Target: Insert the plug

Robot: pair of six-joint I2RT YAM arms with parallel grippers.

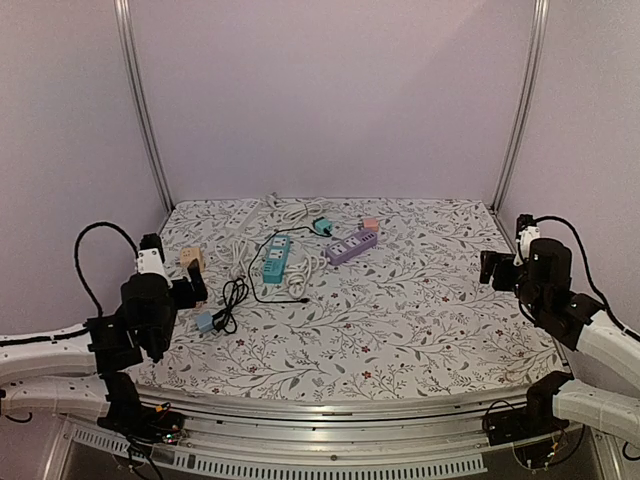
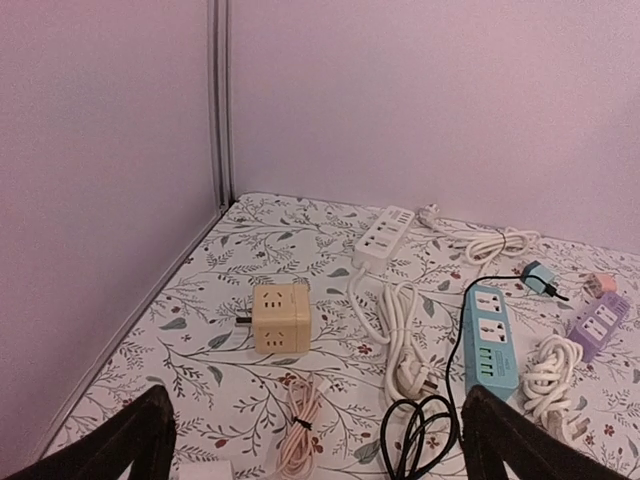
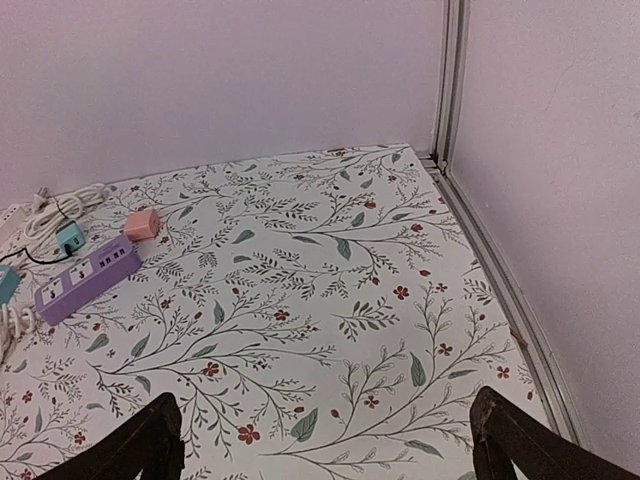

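Floral table cover [image 1: 430, 320] carries a teal strip [image 1: 275, 258], purple strip [image 1: 351, 245], tan cube [image 1: 191, 258].

Left arm [image 1: 140, 312] and right arm [image 1: 560, 295] sit folded at opposite sides; left pincer [image 2: 318, 445] and right pincer [image 3: 325, 440] gape wide, empty, apparently angled forward.

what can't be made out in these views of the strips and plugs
Left wrist: a white object is cut off by the bottom edge.
Right wrist: the teal strip is cut off by the left edge.
Left wrist: the white cords overlap, so which plug joins which strip is unclear.
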